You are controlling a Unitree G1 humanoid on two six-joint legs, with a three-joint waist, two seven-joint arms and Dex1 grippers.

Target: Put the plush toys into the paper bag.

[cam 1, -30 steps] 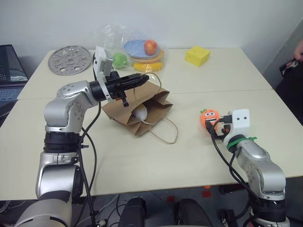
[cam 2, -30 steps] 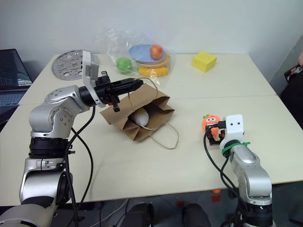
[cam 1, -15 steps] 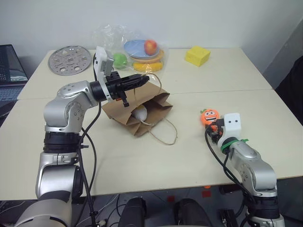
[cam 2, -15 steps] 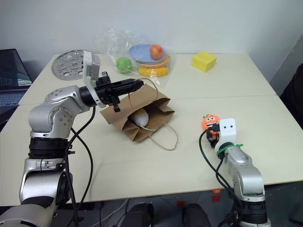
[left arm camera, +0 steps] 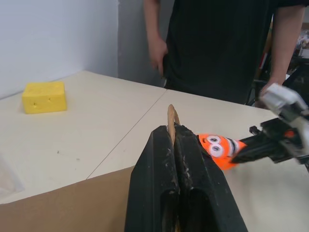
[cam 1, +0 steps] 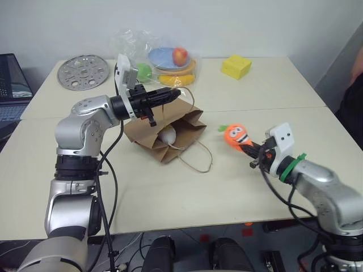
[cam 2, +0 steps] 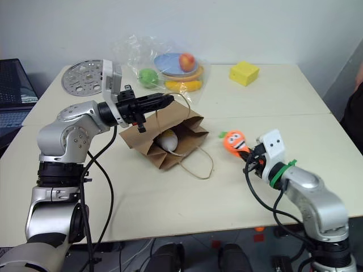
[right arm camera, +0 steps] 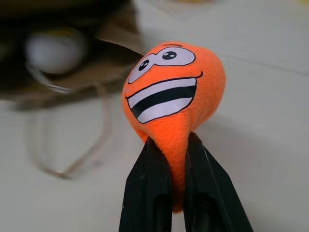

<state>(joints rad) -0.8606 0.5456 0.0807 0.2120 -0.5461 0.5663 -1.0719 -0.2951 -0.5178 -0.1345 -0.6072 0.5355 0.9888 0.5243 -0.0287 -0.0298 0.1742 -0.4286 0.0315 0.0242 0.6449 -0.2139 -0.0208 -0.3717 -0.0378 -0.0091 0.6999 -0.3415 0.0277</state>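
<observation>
My left pincer (cam 1: 174,94) is clamped fully shut on a twine handle of the bag (cam 1: 164,135), holding its mouth lifted while the bag's body lies on the desk (cam 1: 170,187) just below the fingers; in my left wrist view the brown twine handle pokes up between the two black fingers (left arm camera: 159,159). Inside the bag, below and a little behind that pincer's tip, sits the white toy (cam 1: 167,135), and the bag's other twine handle (cam 1: 198,164) trails out on the desk toward my right side. Beyond my left pincer, near the far edge, lie a metal disc (cam 1: 84,71), a clear bag of fruit (cam 1: 164,59) and, further right, a yellow block (cam 1: 236,66). My right pincer (cam 1: 256,153) is closed tight on the narrow end of the carrot (cam 1: 235,136), which is held off the desk, its orange face end sticking out past the fingertips toward the bag; the carrot is well apart from the bag's mouth, between my two pincers. In my right wrist view the carrot's grinning face rises from between the two fingers (right arm camera: 145,193), with the bag and the white toy blurred beyond it. A person in black (left arm camera: 217,43) stands past the desk's right end.
</observation>
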